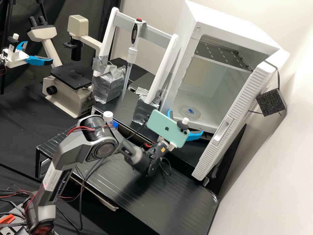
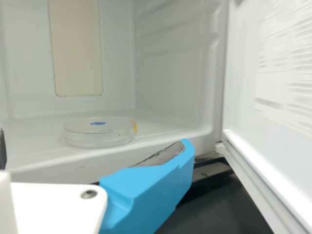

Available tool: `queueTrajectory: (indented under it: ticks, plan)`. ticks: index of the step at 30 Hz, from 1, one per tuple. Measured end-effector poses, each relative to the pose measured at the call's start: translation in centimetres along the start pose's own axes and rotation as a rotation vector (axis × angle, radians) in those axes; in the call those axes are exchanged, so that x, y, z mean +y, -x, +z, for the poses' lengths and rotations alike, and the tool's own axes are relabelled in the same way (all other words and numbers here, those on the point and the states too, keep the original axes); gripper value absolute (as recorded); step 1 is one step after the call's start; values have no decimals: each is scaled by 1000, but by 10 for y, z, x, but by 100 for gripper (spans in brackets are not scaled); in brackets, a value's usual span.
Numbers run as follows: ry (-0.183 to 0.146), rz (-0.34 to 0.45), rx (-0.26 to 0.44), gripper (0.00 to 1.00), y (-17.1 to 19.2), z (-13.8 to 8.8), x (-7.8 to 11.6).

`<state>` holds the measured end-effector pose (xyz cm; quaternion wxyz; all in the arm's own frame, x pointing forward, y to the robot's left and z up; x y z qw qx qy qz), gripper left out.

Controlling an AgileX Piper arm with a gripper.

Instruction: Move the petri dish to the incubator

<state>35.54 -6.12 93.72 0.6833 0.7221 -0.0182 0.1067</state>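
Pincer (image 1: 186, 122) at the mouth of the incubator (image 1: 225, 21), its two blue fingers (image 2: 146, 195) spread wide with nothing between them. Just behind the fingertips, a phone (image 1: 166, 127) rides on the wrist of the arm (image 1: 104, 140). Beyond the pincer runs the front sill (image 2: 83, 163) of the chamber; to one side, the door (image 1: 233, 120) stands open. Past the sill, the petri dish (image 2: 100, 134) lies flat on the chamber floor (image 1: 207, 124), apart from the fingers, its cover bearing a blue mark and a yellow one near the edge. Farther in rises the back wall with its pale panel (image 2: 75, 48), and a perforated shelf (image 1: 225, 54) spans the upper chamber.

The placement appears complete, so the step in hand is probably the withdrawal. It is best performed as a slow, straight retreat along the line of the opening, with the fingers held wide and level until they are well away from the dish. The lower finger should not scrape the sill, nor the wrist swing toward the door, since a knock against either could jar the dish. Any turn of the arm is better left until the pincer is fully outside.
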Motion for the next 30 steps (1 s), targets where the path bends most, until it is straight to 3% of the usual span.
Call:
queueTrajectory:
  ticks: [4,8,14,18,22,28,30]
  plan:
    - [-16,20,-32,100,37,-6,3]
    - [-6,18,-62,100,79,-26,4]
    - [-26,36,-37,100,130,-64,-5]
    - [-24,28,27,100,159,-92,-21]
    - [-64,26,142,100,192,-123,-46]
    - [-146,44,300,100,212,-152,-60]
    - [-159,38,323,100,213,-158,-64]
